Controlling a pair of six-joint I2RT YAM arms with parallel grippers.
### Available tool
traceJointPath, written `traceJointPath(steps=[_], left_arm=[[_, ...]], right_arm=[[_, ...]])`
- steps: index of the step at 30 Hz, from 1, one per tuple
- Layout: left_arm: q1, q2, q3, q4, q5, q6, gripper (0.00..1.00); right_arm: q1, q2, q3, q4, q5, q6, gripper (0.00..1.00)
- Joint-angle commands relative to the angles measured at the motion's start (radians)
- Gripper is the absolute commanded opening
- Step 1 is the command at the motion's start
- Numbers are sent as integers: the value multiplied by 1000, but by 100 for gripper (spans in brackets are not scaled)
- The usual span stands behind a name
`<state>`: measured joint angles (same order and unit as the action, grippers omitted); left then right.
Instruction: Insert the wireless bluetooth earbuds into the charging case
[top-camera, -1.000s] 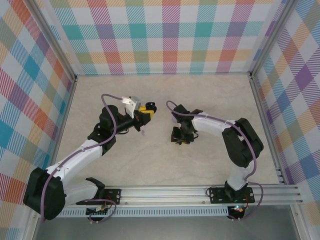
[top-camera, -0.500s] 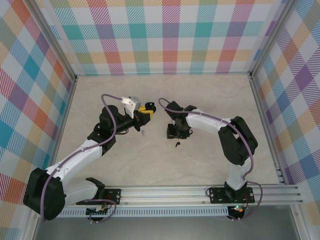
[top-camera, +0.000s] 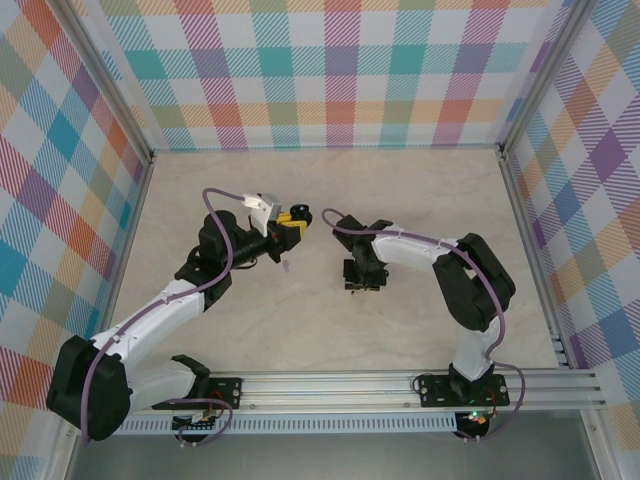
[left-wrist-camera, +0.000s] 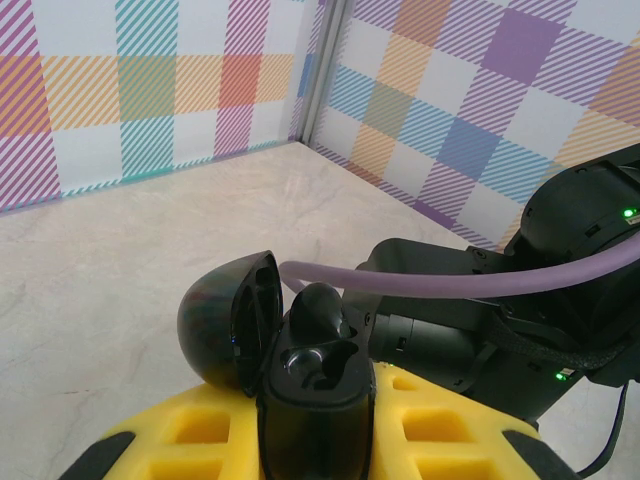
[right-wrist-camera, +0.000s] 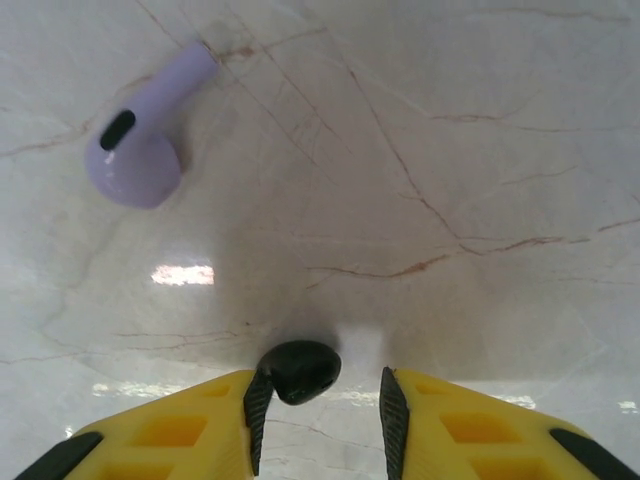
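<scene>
While the left gripper is clamping its yellow fingers on the glossy black plastic charging case, the case is sitting upright in that grip with its domed hinged lid swung open to one side. One round socket is showing at the top of the case. In the overhead view, the right gripper is pointing down at the pale marbled tabletop, to the right of the case and well apart from it. Its jaws are standing partly apart. A tiny glossy black earbud is lying on the tabletop between them, touching one pad while the other pad is staying clear of it. A pale lilac short-stemmed earbud is lying flat on the tabletop, also well apart from the case.
</scene>
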<state>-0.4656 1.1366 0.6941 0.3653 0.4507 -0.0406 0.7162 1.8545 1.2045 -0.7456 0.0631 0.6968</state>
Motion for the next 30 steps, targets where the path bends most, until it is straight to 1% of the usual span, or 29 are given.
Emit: traceJointPath(steps=[1, 9, 23, 30], left_arm=[[12, -12, -9, 20, -1, -6, 1], [12, -5, -5, 21, -3, -7, 1], [12, -11, -2, 19, -4, -8, 1], [13, -11, -1, 18, -4, -15, 1]], right_arm=[[9, 9, 9, 15, -18, 37, 37], [15, 57, 61, 10, -43, -3, 34], [44, 114, 139, -95, 17, -99, 34], [52, 133, 170, -127, 2, -221, 36]])
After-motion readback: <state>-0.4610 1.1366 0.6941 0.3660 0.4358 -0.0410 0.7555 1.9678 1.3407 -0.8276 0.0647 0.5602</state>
